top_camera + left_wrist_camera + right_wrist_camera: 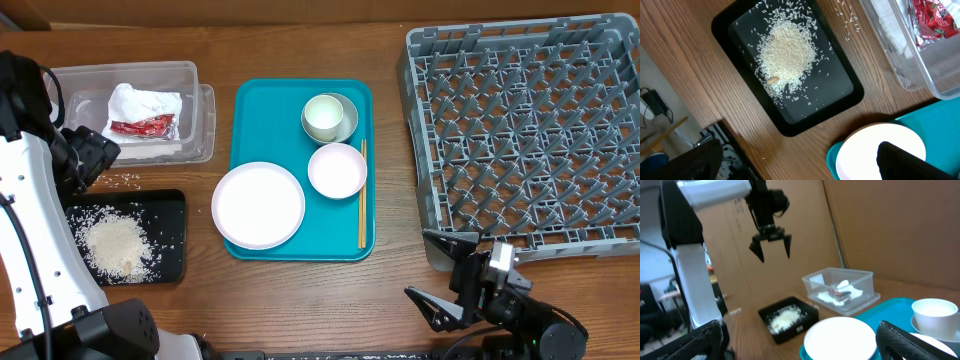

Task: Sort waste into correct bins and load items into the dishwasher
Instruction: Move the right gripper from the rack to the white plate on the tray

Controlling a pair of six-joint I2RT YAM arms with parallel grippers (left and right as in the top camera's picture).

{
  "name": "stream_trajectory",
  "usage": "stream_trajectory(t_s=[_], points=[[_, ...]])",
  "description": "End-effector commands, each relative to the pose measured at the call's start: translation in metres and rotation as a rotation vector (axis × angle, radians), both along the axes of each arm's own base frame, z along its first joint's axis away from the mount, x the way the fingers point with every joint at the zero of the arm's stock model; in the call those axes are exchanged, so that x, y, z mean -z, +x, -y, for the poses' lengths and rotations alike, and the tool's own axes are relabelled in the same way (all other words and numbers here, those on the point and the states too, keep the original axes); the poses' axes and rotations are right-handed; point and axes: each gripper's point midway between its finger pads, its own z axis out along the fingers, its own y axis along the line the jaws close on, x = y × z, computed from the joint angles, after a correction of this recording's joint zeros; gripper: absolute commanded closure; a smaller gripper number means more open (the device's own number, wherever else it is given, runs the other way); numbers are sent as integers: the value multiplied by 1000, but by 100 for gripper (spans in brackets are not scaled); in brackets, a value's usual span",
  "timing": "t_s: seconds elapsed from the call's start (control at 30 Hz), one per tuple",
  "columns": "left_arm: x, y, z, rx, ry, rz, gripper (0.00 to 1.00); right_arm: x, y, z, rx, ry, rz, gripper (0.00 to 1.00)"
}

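Overhead: the teal tray [270, 120] lies mid-worktop [300, 300], with the rack [530, 130] at its 3 o'clock, the tub [120, 68] at 10 o'clock and the black tray [165, 215] at 8 o'clock. A napkin [140, 100] and the wrapper [142, 127] lie in the tub. Rice [113, 243] is heaped on the black tray, and a few stray grains [122, 181] sit on the wood between the two bins. The plate [258, 205] is at the teal tray's 7 o'clock, its rim overhanging the tray's 9 o'clock edge. The white bowl [337, 170] is at the centre right. The cup [322, 117] is nested in the grey-green bowl [351, 115] at 1 o'clock. The chopsticks [362, 195] lie flat along the 3 o'clock edge. No dishes are in the rack.

Left wrist: the left jaws stand wide apart, holding nothing, above the black tray, with the plate at 5 o'clock.

Right wrist: the right jaws are spread and hold nothing, high by the rack's lower-left corner. Across the worktop the left jaws hang parted, high over the black tray.

Handling, as a judgement: the plate looks stiff, smooth and probably slippery. Its overhanging rim is the likeliest place to pinch it. The cup and bowls seem light and hard, and are best taken by a wall at the rim, cup first. The chopsticks are thin and may roll, so a grip across both at mid-length would suit. The stray grains look too small to pinch.
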Motion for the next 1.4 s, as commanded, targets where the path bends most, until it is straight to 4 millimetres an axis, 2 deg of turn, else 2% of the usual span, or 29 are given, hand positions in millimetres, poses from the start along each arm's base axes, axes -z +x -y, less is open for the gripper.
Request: stream_trajectory(t_s=[0.0, 0.07, 0.17, 0.27, 0.4, 0.5, 0.63, 0.87, 0.93, 1.0, 1.17, 1.27, 1.37], points=[[2, -1, 0, 16, -5, -11, 0, -11, 17, 15, 88, 160, -125, 0], [2, -1, 0, 15, -4, -8, 0, -26, 29, 31, 173, 283, -151, 0], [1, 2, -1, 15, 0, 2, 0, -53, 35, 57, 279, 451, -109, 0], [1, 3, -2, 16, 2, 7, 0, -79, 35, 81, 366, 583, -58, 0], [1, 3, -2, 15, 2, 7, 0, -115, 23, 95, 412, 641, 20, 0], [1, 3, -2, 16, 2, 7, 0, -131, 24, 91, 417, 600, 13, 0], [1, 3, -2, 15, 2, 7, 0, -140, 39, 74, 408, 457, -54, 0], [1, 3, -1, 17, 2, 7, 0, -158, 86, 33, 256, 222, -170, 1], [1, 3, -1, 17, 2, 7, 0, -153, 104, 19, 198, 161, -240, 0], [1, 3, -1, 17, 2, 7, 0, -140, 126, 2, 156, 81, -334, 0], [1, 3, -1, 17, 2, 7, 0, -84, 163, -53, 101, -159, -569, 1], [1, 3, -1, 17, 2, 7, 0, -43, 174, -84, 147, -340, -676, 0], [1, 3, -1, 17, 2, 7, 0, -7, 175, -112, 213, -510, -751, 0]])
